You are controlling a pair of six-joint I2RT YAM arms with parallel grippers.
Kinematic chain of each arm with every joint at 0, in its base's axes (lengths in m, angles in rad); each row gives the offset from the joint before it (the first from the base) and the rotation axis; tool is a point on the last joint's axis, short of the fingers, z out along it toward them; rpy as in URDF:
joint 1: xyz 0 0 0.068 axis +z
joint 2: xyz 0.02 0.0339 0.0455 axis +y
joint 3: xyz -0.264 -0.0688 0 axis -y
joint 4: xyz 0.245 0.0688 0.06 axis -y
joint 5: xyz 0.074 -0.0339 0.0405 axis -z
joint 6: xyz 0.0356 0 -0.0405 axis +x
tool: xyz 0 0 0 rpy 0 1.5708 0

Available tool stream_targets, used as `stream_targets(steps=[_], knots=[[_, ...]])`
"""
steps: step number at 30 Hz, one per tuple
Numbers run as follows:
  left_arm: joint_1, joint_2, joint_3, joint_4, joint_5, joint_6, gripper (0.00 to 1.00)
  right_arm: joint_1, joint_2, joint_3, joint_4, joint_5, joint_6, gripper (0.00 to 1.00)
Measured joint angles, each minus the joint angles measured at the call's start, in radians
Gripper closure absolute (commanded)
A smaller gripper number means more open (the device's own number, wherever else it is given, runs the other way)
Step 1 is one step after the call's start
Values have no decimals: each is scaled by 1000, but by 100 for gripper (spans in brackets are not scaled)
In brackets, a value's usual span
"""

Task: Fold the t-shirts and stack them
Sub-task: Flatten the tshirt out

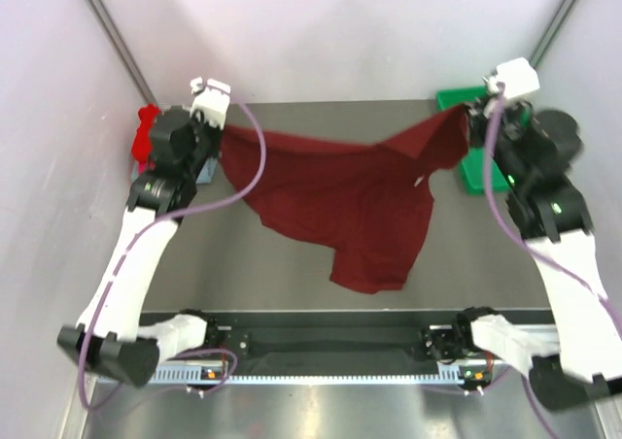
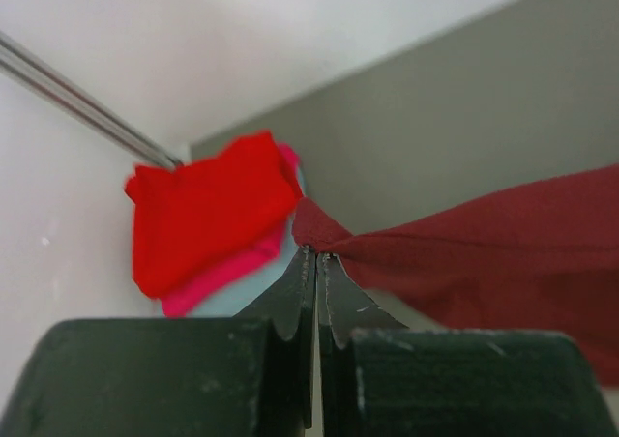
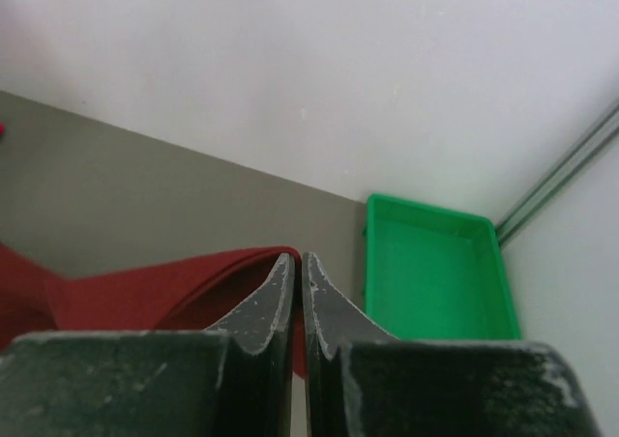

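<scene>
A dark maroon t-shirt [image 1: 340,201] hangs stretched between both arms above the table, its lower part drooping toward the near side. My left gripper [image 1: 220,140] is shut on its left corner; the left wrist view shows the cloth [image 2: 484,253] bunched at the closed fingertips [image 2: 316,253]. My right gripper [image 1: 469,118] is shut on the right corner, with the cloth [image 3: 145,287] running off left from its tips [image 3: 296,259]. A folded bright red t-shirt [image 2: 208,210] lies on a pink one [image 2: 222,282] at the far left corner [image 1: 146,138].
A green plastic tray [image 3: 435,268] [image 1: 471,172] stands at the far right by the wall, partly hidden behind the right arm in the top view. White walls close in the far side and both sides. The arm bases and a black rail [image 1: 330,342] line the near edge.
</scene>
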Motion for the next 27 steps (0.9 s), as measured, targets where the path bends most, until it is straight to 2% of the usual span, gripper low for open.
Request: stream_targets(steps=[4, 8, 14, 20, 23, 27], knots=[[-21, -115, -51, -122, 36, -6, 100, -4, -154, -2, -120, -5, 28, 100], [-32, -163, 32, -173, 43, 8, 100, -53, -218, 89, -233, -5, 23, 100], [-32, -161, 315, -179, 110, 18, 100, -70, -188, 465, -336, 2, -40, 100], [-34, -119, 548, -159, 186, 18, 100, -108, -139, 824, -338, -6, -62, 100], [-34, -96, 618, -149, 196, 18, 100, -132, -129, 903, -337, -14, -62, 100], [-34, -102, 600, -146, 188, 28, 100, -142, -126, 911, -345, -18, -68, 100]])
